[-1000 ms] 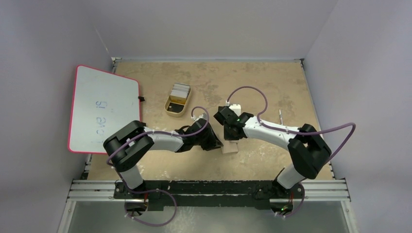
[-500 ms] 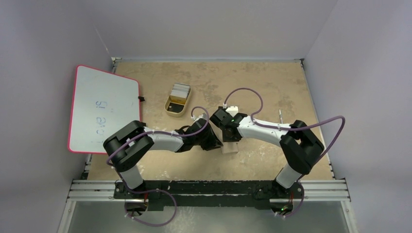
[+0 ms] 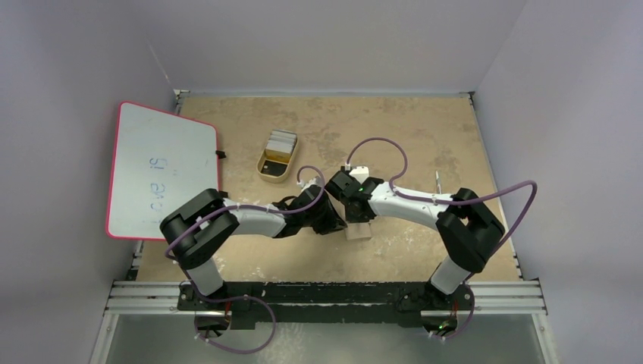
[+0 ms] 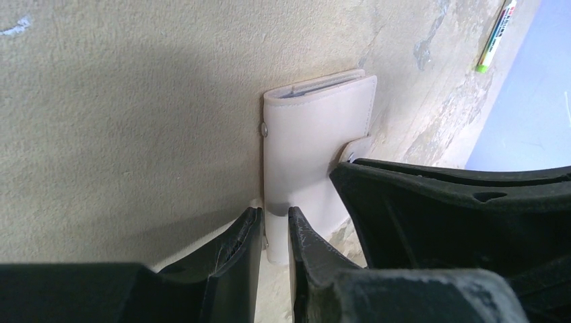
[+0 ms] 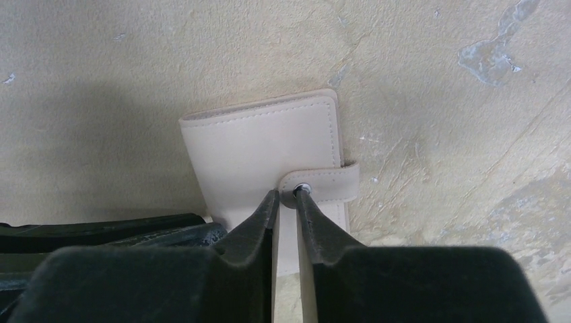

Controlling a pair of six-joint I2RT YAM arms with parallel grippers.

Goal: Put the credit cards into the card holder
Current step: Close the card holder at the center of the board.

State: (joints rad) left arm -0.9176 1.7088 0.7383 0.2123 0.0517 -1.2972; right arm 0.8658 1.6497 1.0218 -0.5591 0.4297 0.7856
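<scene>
The right arm (image 3: 413, 203) has swung in since a second ago: its elbow now sits further left and its wrist has closed up on the left one, while the left arm has not shifted. That brings the right pincer (image 5: 284, 196) onto the card holder (image 5: 262, 145), its jaws narrow, with the snap button (image 5: 301, 190) at its tips and the snap tab (image 5: 330, 183) just to one side. Pale leather shows between the jaws, so it appears to pinch the cover there. The left pincer (image 4: 273, 225) is also narrow, clamped on the edge of the holder nearest to it. The holder lies shut on the surface (image 3: 409, 129) between the two pincers. This looks like the unsnapping step, with no card loaded yet. The credit cards (image 3: 282, 140) rest in the yellow tray (image 3: 265, 173), well beyond the left pincer.
</scene>
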